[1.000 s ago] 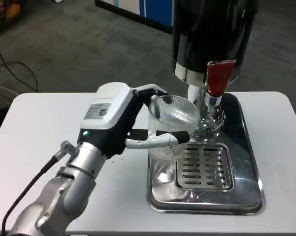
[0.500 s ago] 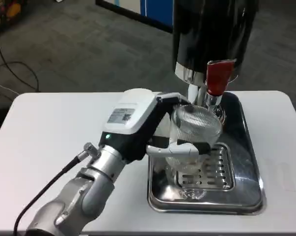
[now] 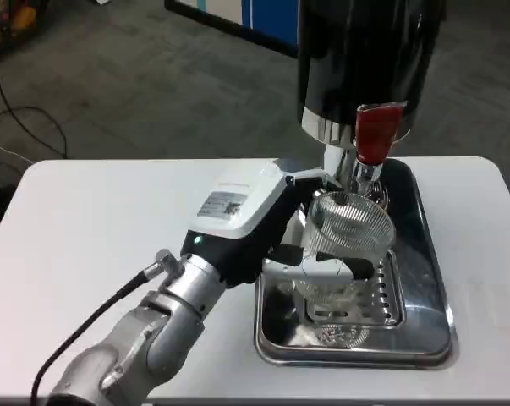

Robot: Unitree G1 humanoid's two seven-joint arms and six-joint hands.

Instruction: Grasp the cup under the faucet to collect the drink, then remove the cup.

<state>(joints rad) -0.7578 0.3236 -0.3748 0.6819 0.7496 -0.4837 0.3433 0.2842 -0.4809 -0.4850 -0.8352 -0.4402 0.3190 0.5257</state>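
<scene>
Moving right under the red faucet (image 3: 375, 135), the left hand (image 3: 263, 224) is gripping the clear, ridged cup (image 3: 346, 245) at 9 o'clock.

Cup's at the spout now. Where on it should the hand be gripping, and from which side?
Keep the grip on the ribbed side wall of the clear cup, coming from the robot's left as the left hand does now. The cup stands upright with its mouth open toward the red tap, so fingers should wrap below the rim.

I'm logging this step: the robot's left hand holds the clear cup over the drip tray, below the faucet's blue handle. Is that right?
Not quite: the faucet's handle is red, not blue, as the head view shows. The rest stands: the left hand holds the clear cup over the drip tray, below that handle.
</scene>
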